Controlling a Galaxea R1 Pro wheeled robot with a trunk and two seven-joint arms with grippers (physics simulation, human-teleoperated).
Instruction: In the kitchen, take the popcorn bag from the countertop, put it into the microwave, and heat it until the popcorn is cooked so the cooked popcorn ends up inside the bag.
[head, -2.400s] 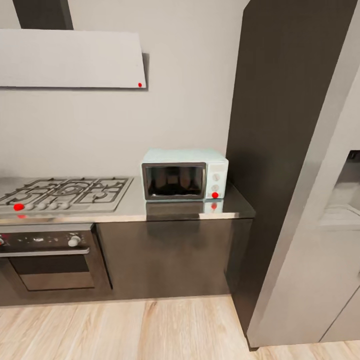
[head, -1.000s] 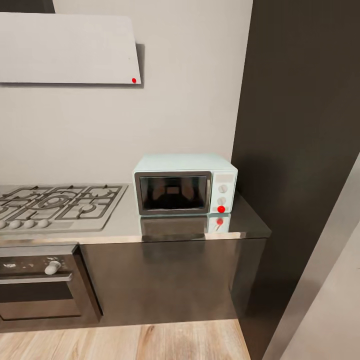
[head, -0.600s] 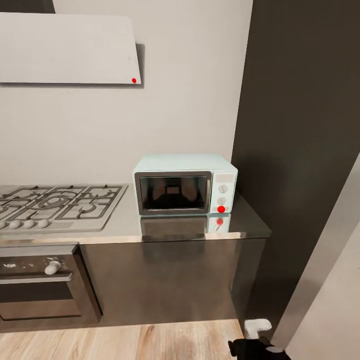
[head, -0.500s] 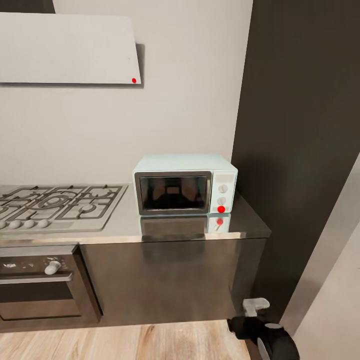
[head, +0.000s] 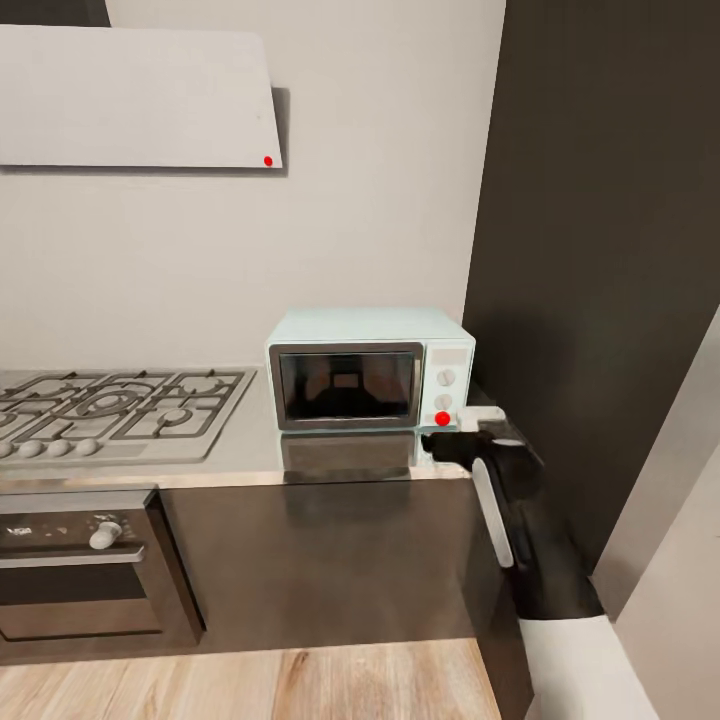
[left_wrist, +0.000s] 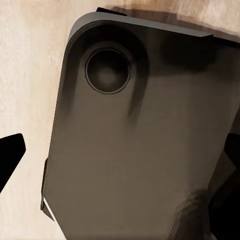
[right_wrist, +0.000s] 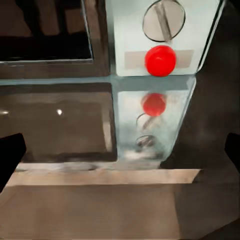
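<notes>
While the right pincer (head: 445, 443) — spread, empty — hovers just before the microwave (head: 368, 367), its door remains shut — nothing loaded or heated yet.

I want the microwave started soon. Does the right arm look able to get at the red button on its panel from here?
Probably yes. The right gripper hovers just in front of the microwave, near the red button. In the right wrist view the button lies straight ahead, with nothing between it and the gripper.
</notes>
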